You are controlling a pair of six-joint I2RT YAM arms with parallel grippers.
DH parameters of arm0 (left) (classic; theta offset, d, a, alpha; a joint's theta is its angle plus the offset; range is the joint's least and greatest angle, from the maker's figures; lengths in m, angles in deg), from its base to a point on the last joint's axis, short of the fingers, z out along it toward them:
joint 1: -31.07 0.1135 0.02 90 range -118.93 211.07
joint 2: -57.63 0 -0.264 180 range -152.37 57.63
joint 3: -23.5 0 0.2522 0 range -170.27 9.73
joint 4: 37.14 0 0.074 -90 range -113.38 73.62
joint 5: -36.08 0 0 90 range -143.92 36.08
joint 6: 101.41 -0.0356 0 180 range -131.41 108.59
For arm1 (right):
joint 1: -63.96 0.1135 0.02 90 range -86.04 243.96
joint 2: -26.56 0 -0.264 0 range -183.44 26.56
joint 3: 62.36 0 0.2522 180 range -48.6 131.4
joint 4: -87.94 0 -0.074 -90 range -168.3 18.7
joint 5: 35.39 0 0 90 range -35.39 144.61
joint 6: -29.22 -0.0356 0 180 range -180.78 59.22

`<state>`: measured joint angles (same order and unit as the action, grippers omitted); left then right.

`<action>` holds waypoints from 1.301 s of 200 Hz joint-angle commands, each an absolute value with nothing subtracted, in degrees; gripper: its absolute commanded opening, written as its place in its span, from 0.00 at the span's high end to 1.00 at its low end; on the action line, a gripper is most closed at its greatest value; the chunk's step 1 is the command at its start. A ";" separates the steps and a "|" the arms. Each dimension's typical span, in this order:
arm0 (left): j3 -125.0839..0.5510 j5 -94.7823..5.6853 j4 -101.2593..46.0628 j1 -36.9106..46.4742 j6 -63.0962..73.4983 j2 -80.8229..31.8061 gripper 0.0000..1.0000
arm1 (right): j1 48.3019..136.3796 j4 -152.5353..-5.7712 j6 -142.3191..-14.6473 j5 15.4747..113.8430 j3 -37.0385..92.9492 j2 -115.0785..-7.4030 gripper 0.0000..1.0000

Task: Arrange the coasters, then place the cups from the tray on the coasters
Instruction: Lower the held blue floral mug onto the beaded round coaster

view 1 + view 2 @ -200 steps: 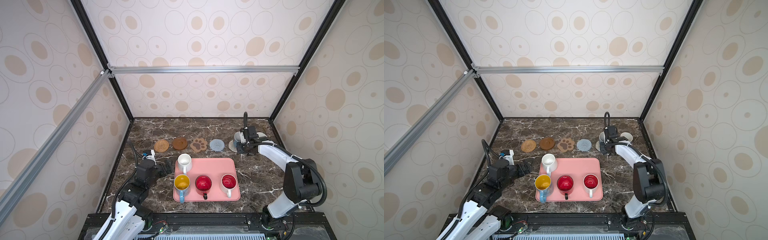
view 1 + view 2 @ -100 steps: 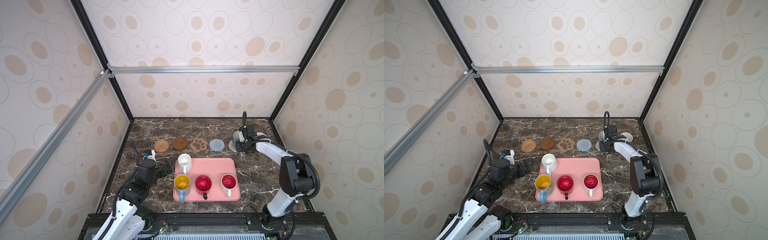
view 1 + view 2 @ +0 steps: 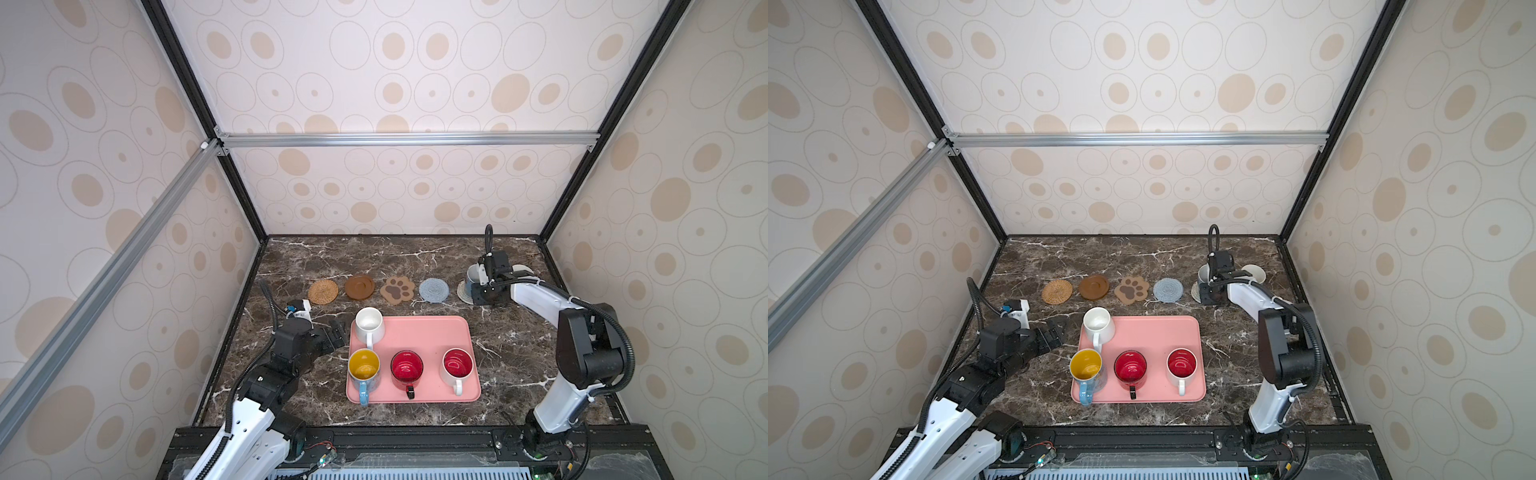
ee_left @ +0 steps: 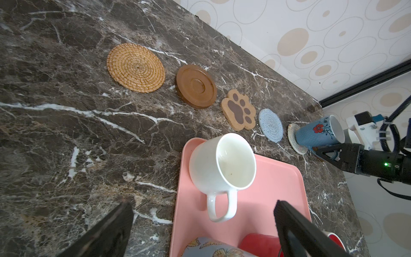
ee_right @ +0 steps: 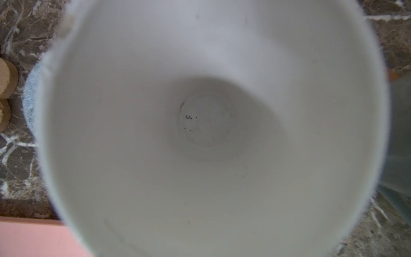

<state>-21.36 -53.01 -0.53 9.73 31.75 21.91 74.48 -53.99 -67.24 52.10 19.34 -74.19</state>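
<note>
Light blue cup [image 4: 315, 135] stands on cream coaster [image 4: 292, 138], 5th from left in the row, right pincer [image 4: 320, 151] clenched on it; seat base flat and centred, then release straight, without dragging that coaster.

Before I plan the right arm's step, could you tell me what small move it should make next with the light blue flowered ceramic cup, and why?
Probably open the right gripper and let go: it is shut on the light blue flowered ceramic cup, whose base appears to sit on the cream woven round coaster.
</note>
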 commanded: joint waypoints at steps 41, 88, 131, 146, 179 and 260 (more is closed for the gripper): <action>-21.73 -54.28 0.09 9.41 32.77 22.83 0.00 | 74.15 -55.96 -66.77 52.66 19.26 -74.95 0.92; -21.73 -54.01 -0.35 9.49 32.78 22.59 0.00 | 74.15 -55.73 -67.36 52.76 18.29 -74.17 0.83; -21.47 -54.01 -0.18 9.45 32.98 22.95 0.00 | 74.15 -54.79 -67.38 52.76 18.12 -73.08 0.74; -21.38 -54.01 -0.04 9.47 33.15 23.18 0.00 | 74.15 -54.75 -67.46 52.94 17.85 -72.52 0.72; -21.12 -54.12 0.32 9.45 33.33 23.71 0.00 | 74.15 -54.31 -67.60 53.28 17.45 -71.21 0.68; -20.85 -53.92 -0.13 9.45 33.68 23.79 0.00 | 74.15 -55.29 -69.96 55.65 14.25 -68.32 0.65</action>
